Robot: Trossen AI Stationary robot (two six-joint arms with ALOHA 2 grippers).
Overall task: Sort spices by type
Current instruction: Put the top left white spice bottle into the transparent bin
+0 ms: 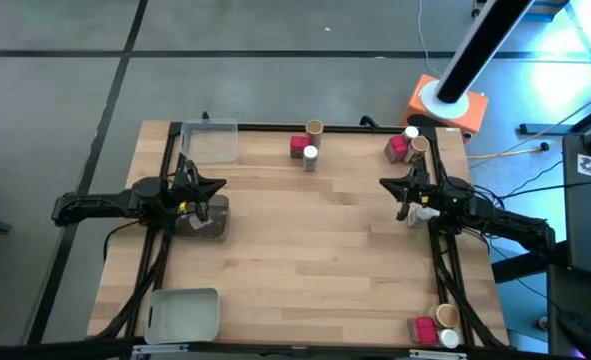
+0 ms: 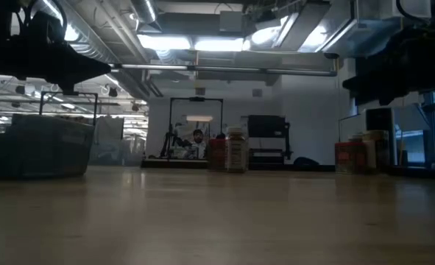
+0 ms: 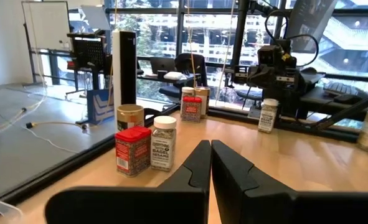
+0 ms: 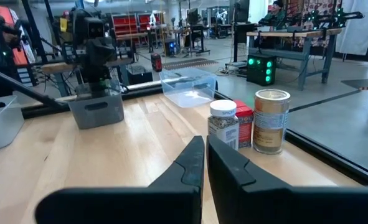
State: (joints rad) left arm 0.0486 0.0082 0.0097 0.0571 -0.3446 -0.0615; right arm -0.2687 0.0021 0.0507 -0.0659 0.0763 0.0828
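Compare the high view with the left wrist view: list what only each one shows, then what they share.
Only the high view shows the clear tray, the grey bin under the left arm, and the pale tray at the near left corner.

Only the left wrist view shows the left hand shut, a label on the white-lidded jar, and the room beyond the windows.

Both share the far middle trio: red box, white-lidded jar, tan-lidded jar. Both also show the right arm with a jar beside it.
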